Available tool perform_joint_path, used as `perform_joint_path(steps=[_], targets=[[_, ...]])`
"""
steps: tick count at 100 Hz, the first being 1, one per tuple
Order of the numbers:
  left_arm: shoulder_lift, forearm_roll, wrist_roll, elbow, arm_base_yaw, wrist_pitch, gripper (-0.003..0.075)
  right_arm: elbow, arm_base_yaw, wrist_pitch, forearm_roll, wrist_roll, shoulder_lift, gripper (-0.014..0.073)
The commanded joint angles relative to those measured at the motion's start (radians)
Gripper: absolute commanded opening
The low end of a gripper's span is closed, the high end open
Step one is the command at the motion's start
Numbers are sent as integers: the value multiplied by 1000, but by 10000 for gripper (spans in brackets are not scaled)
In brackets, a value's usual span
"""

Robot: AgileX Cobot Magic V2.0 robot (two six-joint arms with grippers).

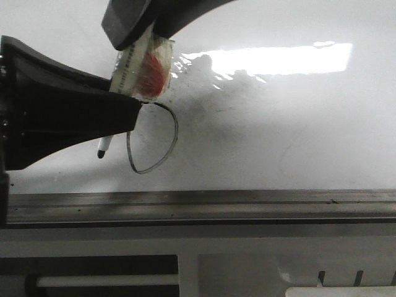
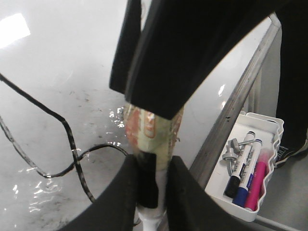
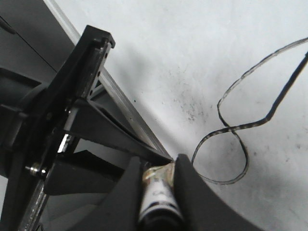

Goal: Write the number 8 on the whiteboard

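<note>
Both the left gripper (image 2: pixel 153 185) and the right gripper (image 3: pixel 159 190) clamp the marker (image 1: pixel 141 69). The number 8 (image 1: pixel 153 139) lies on the whiteboard (image 1: pixel 278 124) near its grey metal strip (image 1: pixel 247 201), with bare board stretching to its right.

A bright rectangular light glare (image 1: pixel 281 60) lies on a glossy white surface above grey furniture (image 1: pixel 247 272).

The one readable sign is the number 8 (image 3: pixel 231 127), drawn in thin black line on the whiteboard (image 3: pixel 192 43). The printing on the marker labels is too blurred to read.
</note>
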Motion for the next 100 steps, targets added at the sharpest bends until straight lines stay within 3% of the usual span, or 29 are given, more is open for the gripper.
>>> perform_joint_path(steps=[1,9,16,24,31,43,55,62,78,100], targets=[[-11,-17,-8,-31,-5,-78,-20,-24,-1,-15,45,-2,-26,-40],[-11,-17,-8,-31,-5,-78,-20,-24,-1,-15,45,-2,-26,11],[-11,-17,-15,-31,-5,-78,-20,-24,-1,-15,45,-2,-26,118],[-11,-17,-96,-31,-5,-78,-20,-24,-1,-17,45,-2,-26,250],[-13,-17,-171,-31,-5,-69,-20,-24,-3,-20,40,-2,-26,308],[-41,-96,-229,-31,-5,8,-21,-24,-3,-15,38,-2,-26,313],[-109,-382,-229,-44,20,172,-20,-24,-3,11,38,-2,-26,313],[-145,-462,-229,-57,48,248,-21,-24,-3,26,38,-2,-26,313],[-159,-551,-229,-113,97,396,-20,-24,-3,30,38,-2,-26,313],[-138,-557,-229,-142,98,430,-20,-24,-3,35,44,-2,-26,313]])
